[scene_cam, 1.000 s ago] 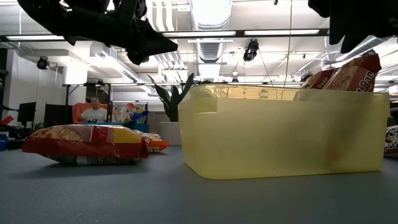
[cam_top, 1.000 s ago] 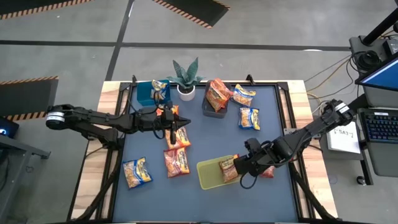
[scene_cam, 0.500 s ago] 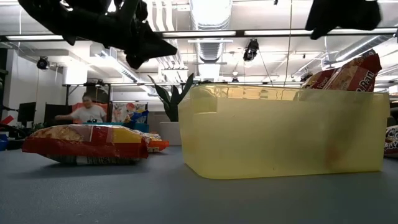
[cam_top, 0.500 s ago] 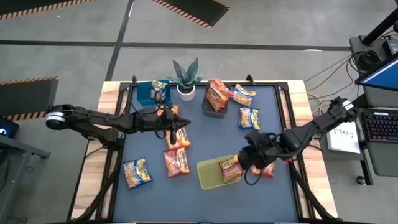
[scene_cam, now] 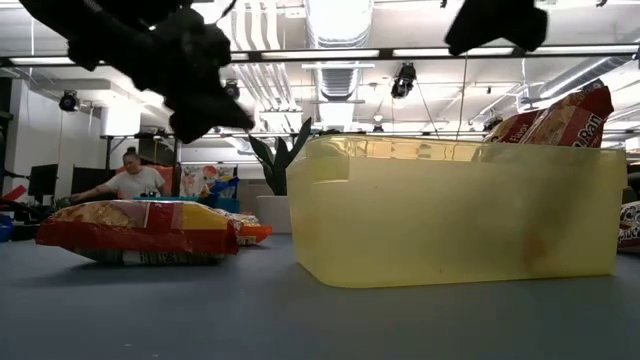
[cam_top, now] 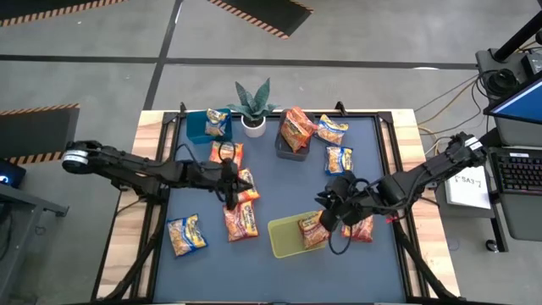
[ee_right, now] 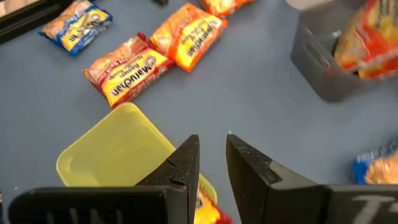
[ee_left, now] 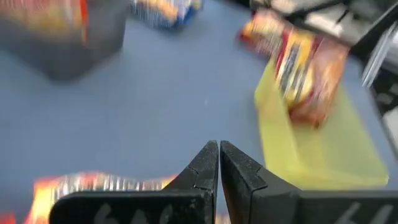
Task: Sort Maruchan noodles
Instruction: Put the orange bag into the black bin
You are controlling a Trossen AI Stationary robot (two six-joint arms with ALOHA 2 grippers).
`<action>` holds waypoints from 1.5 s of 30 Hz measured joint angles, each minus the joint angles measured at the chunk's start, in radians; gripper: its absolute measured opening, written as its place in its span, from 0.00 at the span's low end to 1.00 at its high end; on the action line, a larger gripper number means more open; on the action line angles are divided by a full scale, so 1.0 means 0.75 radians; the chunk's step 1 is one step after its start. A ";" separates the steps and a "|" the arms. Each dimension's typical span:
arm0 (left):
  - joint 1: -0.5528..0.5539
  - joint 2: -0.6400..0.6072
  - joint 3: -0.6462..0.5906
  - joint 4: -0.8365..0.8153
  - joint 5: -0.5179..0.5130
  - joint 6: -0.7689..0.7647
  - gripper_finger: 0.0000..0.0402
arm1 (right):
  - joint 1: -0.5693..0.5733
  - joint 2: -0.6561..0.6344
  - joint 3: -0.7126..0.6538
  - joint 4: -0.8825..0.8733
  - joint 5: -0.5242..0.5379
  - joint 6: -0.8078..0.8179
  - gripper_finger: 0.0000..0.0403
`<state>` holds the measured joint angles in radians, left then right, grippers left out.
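Your left gripper [cam_top: 230,182] hangs over the middle of the dark blue surface [cam_top: 203,207], jaws pressed together and empty, right above a cluster of orange and red flat plastic noodle packets [cam_top: 240,188]. Your right gripper [cam_top: 326,203] sits toward the right side, just above the far end of the yellow-green plastic bin [cam_top: 288,237]; its jaws stand slightly apart with nothing between them.

Around them: one red packet [cam_top: 312,230] leans inside the yellow-green bin, poking above its rim in the low view. A further red packet [cam_top: 362,230] lies just beside the bin, partly covered by the right arm. A dark clear bin [cam_top: 292,144] at the far edge holds an upright orange packet [cam_top: 295,128], with a small potted plant in a white pot [cam_top: 252,106] to its left and a blue bin [cam_top: 201,127] beyond that, holding a yellow-and-blue packet [cam_top: 218,124]. Two yellow-and-blue packets [cam_top: 339,159] lie loose near the far right corner. Near the left front, a yellow-and-blue packet [cam_top: 185,235] and a red packet [cam_top: 240,222] lie flat side by side.

The left wrist view is blurred; you can make out only the bin and coloured shapes. In the low view both grippers are dark outlines cut off at the top, and a person [scene_cam: 130,180] sits in the room behind.
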<state>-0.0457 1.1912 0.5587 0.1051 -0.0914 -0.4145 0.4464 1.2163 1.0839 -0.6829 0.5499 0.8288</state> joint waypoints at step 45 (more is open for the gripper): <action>-0.034 -0.001 -0.219 -0.259 -0.310 -0.008 0.00 | -0.536 0.449 -0.016 0.707 -0.304 -0.197 0.40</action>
<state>-0.0711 1.1904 0.3948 -0.0889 -0.3237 -0.4201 0.0441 1.5530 1.0719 -0.1528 0.3218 0.6811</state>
